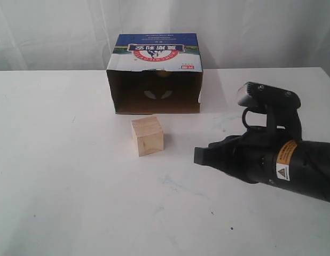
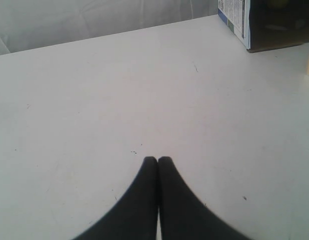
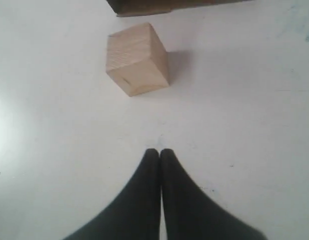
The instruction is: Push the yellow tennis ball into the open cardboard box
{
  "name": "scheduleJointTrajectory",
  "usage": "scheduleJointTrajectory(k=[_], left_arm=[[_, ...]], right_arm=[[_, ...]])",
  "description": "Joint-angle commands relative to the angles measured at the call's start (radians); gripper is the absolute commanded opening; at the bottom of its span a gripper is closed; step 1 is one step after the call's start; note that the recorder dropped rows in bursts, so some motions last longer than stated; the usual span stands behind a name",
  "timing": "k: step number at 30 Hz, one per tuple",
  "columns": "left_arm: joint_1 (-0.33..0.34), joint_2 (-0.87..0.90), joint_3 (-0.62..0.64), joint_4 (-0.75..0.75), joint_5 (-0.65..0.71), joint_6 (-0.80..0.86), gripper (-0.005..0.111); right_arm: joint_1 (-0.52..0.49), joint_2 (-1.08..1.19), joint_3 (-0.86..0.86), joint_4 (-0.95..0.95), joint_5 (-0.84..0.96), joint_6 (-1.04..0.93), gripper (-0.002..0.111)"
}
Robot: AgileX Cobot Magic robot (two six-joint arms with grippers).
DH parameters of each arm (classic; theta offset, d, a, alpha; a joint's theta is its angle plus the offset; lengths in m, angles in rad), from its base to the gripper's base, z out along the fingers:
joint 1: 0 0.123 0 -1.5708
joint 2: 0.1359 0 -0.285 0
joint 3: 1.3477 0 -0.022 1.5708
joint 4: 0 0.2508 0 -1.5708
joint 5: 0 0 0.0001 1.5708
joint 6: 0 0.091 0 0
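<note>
One arm shows in the exterior view, your right one. It lies low over the table (image 1: 58, 186), with the right end effector (image 1: 199, 156) pointing toward the wooden cube (image 1: 147, 136), near it but not touching. Behind the cube stands the open cardboard box (image 1: 154, 48), its opening facing the camera. A dim yellowish patch deep inside, near the top of the opening, is probably the yellow tennis ball (image 1: 163, 73), though the dark interior leaves that unsure.

In the left wrist view, your left end effector (image 2: 158, 160) is clenched, fingers pressed together on nothing, over bare table. A corner of the box sits well ahead of it.

In the right wrist view, the right end effector is likewise clenched and empty. The cube lies ahead of its tips, apart from them, with the box's lower edge just beyond.
</note>
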Motion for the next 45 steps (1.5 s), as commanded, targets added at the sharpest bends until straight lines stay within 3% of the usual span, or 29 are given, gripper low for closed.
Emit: scheduleJointTrajectory(k=[1,9,14,18,27,35,45], left_arm=[[0.000,-0.005,0.004,-0.009,0.002,0.000,0.000],[0.000,-0.005,0.004,-0.009,0.002,0.000,0.000],[0.000,-0.005,0.004,-0.009,0.002,0.000,0.000],[0.000,-0.005,0.004,-0.009,0.002,0.000,0.000],[0.000,-0.005,0.004,-0.009,0.002,0.000,0.000],[0.000,-0.005,0.004,-0.009,0.002,0.000,0.000],[0.000,-0.005,0.004,-0.009,0.002,0.000,0.000]], right_arm=[[0.004,-0.065,0.047,0.004,-0.020,0.000,0.000],[0.004,-0.137,0.108,0.004,-0.002,0.000,0.000],[-0.007,-0.239,0.133,0.024,0.119,0.000,0.000],[-0.047,-0.366,0.159,0.022,0.226,0.000,0.000],[-0.181,-0.623,0.280,-0.143,0.238,0.000,0.000],[-0.291,-0.913,0.399,-0.142,0.289,0.000,0.000],[-0.310,-1.166,0.502,-0.142,0.314,0.000,0.000]])
